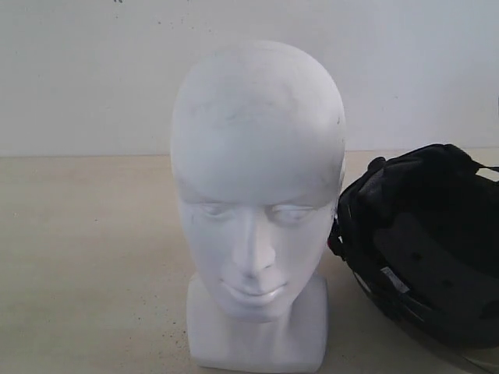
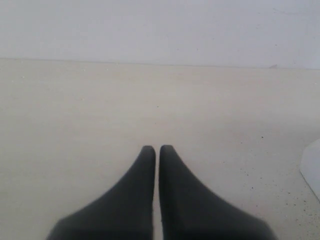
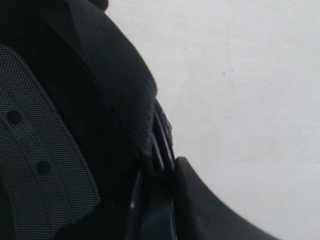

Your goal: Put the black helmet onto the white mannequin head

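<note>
The white mannequin head point(image 1: 257, 202) stands upright on the table in the middle of the exterior view, facing the camera, its crown bare. Just to its right is the black helmet point(image 1: 425, 241), tipped so its padded inside shows; whether it rests on the table I cannot tell. In the right wrist view the helmet point(image 3: 75, 125) fills half the picture. My right gripper point(image 3: 167, 167) is shut on its rim, one finger point(image 3: 200, 205) pressed against the outside, the other hidden inside the helmet. My left gripper point(image 2: 157, 149) is shut with nothing in it, over bare table. Neither gripper shows in the exterior view.
The beige tabletop point(image 1: 86, 265) runs back to a white wall point(image 1: 78, 78). A white corner point(image 2: 312, 167), perhaps the head's base, shows at the edge of the left wrist view. A strip of tinted visor point(image 1: 479, 360) shows under the helmet.
</note>
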